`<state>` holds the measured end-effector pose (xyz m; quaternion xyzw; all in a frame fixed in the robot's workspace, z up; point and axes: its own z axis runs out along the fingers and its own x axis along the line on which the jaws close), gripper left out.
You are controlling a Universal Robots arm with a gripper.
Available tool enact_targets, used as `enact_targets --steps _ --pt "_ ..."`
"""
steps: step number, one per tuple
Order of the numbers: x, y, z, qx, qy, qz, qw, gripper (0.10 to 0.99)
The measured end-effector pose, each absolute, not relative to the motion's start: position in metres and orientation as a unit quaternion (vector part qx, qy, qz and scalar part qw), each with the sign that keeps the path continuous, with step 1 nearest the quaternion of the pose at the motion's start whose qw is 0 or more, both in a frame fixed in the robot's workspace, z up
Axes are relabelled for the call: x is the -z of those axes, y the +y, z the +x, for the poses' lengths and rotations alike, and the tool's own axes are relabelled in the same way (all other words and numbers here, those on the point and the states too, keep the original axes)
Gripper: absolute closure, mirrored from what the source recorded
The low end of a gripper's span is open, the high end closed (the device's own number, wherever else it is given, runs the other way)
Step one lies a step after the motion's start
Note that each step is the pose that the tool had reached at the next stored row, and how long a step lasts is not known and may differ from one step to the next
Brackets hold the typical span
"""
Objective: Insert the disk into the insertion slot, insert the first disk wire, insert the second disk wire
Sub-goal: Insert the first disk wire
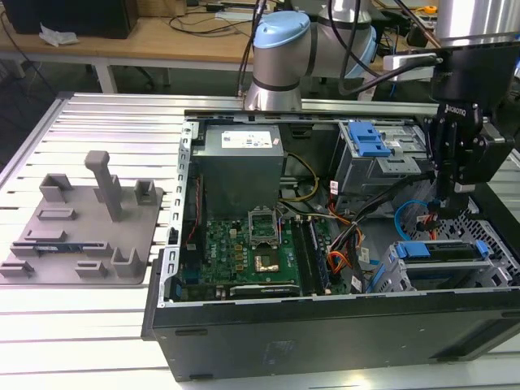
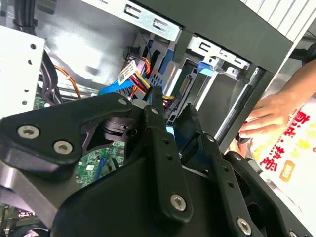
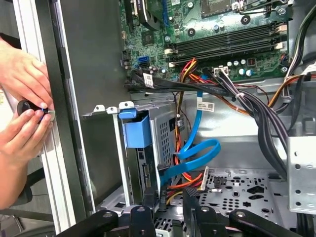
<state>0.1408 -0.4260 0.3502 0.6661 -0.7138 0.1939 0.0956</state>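
The disk (image 1: 443, 270), silver in a bright blue carrier, lies inside the insertion slot (image 1: 392, 275), a grey perforated cage at the exterior view's lower right. In the first wrist view the carrier's blue tab (image 3: 136, 131) and the disk's rear edge (image 3: 145, 170) show in the cage (image 3: 165, 126). A flat blue wire (image 3: 197, 148) loops down to the disk's rear. My gripper (image 1: 443, 213) (image 3: 169, 195) (image 2: 173, 102) hangs just behind the cage. Its fingers stand close on a black connector (image 3: 160, 197) with red, orange and yellow wires.
The open computer case holds a motherboard (image 1: 252, 252), a grey power supply (image 1: 240, 158) and a second cage with a blue latch (image 1: 370, 142). A thick black cable bundle (image 3: 256, 113) crosses nearby. A person's hands (image 3: 22, 108) (image 2: 266, 113) rest at the case edge. A grey fixture plate (image 1: 81, 227) lies outside.
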Motion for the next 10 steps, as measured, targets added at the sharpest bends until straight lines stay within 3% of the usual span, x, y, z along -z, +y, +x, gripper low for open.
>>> enact_targets --steps 10 --pt "-0.3462 -0.4275 0.1399 -0.194 -0.714 0.666 0.096 0.718"
